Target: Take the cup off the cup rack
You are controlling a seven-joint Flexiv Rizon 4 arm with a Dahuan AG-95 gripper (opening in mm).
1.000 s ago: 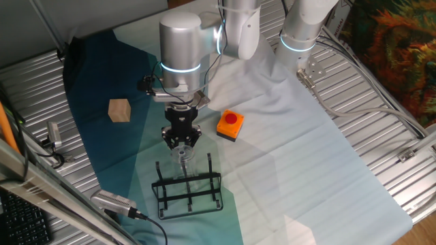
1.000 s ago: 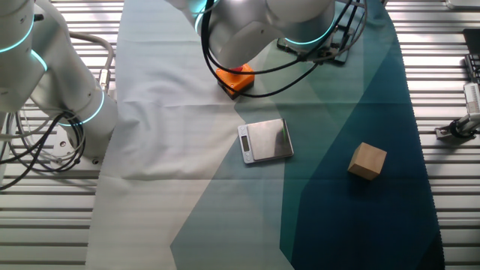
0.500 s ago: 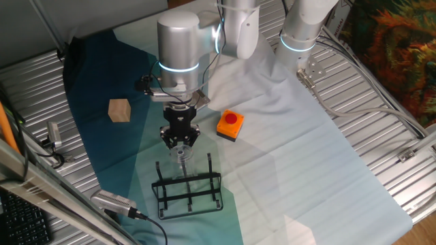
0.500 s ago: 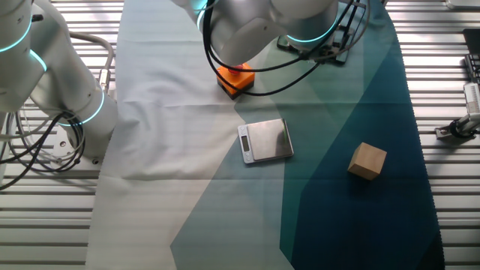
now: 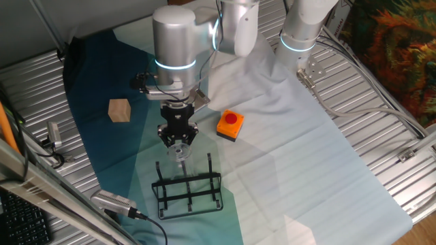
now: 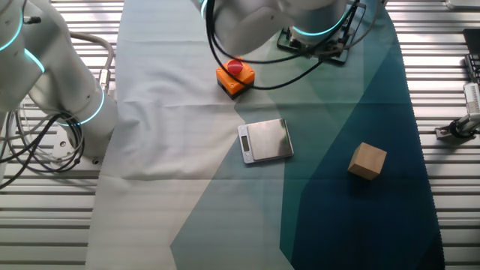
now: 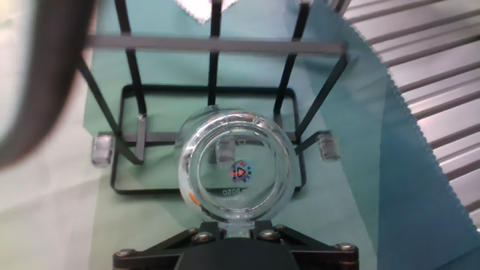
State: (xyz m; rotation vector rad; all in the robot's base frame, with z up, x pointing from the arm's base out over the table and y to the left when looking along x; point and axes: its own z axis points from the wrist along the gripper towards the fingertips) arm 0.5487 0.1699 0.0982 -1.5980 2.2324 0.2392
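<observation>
Cup held in the hand above the cup rack.

From the left in one fixed view: a tan wooden cube [image 5: 119, 109] sits on the cloth-covered counter [image 5: 306, 163]; the hand [image 5: 178, 141] hangs over the black wire cup rack [image 5: 189, 185], fingers closed about the clear glass cup [image 5: 182, 151]; an orange button box [image 5: 230, 125] stands to its right. The hand view looks at the cup's round bottom [image 7: 234, 166], with the upright prongs behind it and apart from it.
</observation>
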